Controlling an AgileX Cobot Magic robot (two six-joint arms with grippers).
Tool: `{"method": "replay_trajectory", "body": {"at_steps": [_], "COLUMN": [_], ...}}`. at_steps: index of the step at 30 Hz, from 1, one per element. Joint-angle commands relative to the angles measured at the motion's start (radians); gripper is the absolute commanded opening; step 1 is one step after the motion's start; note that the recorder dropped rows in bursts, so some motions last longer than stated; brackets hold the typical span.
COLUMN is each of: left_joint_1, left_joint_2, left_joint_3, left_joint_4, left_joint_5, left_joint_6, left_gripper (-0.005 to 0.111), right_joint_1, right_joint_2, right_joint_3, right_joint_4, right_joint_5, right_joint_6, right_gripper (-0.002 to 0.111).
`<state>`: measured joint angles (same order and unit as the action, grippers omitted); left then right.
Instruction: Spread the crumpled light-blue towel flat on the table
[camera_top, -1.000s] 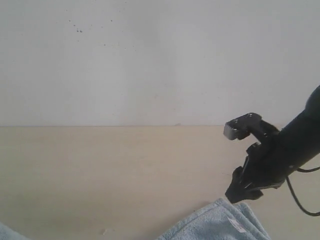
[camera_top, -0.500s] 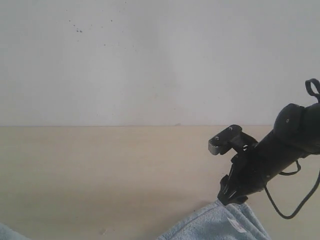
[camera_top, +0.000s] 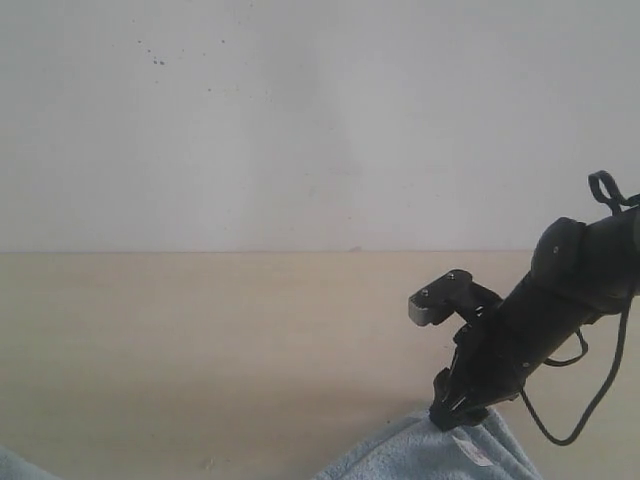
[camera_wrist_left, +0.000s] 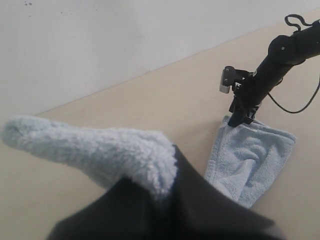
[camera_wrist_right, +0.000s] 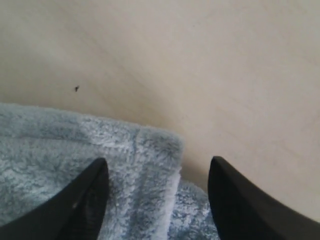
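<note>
Light-blue towel (camera_top: 420, 455) corner now sits between the spread jaws of the lowered right gripper (camera_top: 455, 415), ready for grasping; the left gripper (camera_wrist_left: 165, 186) pinches another fold.

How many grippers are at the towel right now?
2. The left gripper is shut on one end of the towel; the right gripper stands open over a corner lying on the table.

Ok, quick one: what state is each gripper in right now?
Left gripper: shut on the towel.
Right gripper: open, jaws straddling a corner of the towel, nothing held.
</note>
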<state>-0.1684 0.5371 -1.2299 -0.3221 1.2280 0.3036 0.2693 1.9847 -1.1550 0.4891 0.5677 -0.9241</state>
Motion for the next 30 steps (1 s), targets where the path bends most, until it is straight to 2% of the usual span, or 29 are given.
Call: {"method": "replay_trajectory", "body": {"at_steps": [1,5,7,8,13,15,20,26,30], "left_joint_1": [-0.006,-0.006,-0.006,-0.006,-0.006,-0.006,-0.006,-0.006,-0.006], "left_joint_2": [-0.006,-0.006,-0.006,-0.006,-0.006,-0.006,-0.006,-0.006,-0.006], "left_joint_3": [0.003,0.003,0.003,0.003,0.003,0.003,0.003,0.003,0.003], "left_joint_4": [-0.002,-0.002,-0.002,-0.002,-0.002,-0.002,-0.002,-0.002,-0.002], "left_joint_5": [-0.007,-0.007,-0.007,-0.007,-0.007,-0.007,-0.007,-0.007,-0.007], "left_joint_6": [0.004,0.004,0.004,0.004,0.004,0.004,0.004,0.004,0.004], "left_gripper": [0.004,0.004,0.004,0.004,0.004,0.004,0.004,0.004,0.004], "right_joint_1": [0.002,0.002,0.002,0.002,0.002,0.002,0.002,0.002,0.002], "right_joint_2": [0.012,0.039,0.052,0.059,0.059,0.057,0.048,0.048,0.048], "right_joint_3": [-0.010,-0.010,-0.010,-0.010,-0.010,-0.010,-0.013,-0.013,-0.013], "right_joint_4": [0.002,0.002,0.002,0.002,0.002,0.002,0.002,0.000,0.000], "right_joint_5": [0.027,0.046,0.051,0.051,0.035,0.021,0.009,0.006,-0.020], "right_joint_6": [0.001,-0.001,-0.001,-0.001,-0.001,-0.001,-0.001,-0.001,-0.003], "right_gripper": [0.056,0.056,0.052,0.048,0.011,0.006,0.015,0.042,0.046]}}
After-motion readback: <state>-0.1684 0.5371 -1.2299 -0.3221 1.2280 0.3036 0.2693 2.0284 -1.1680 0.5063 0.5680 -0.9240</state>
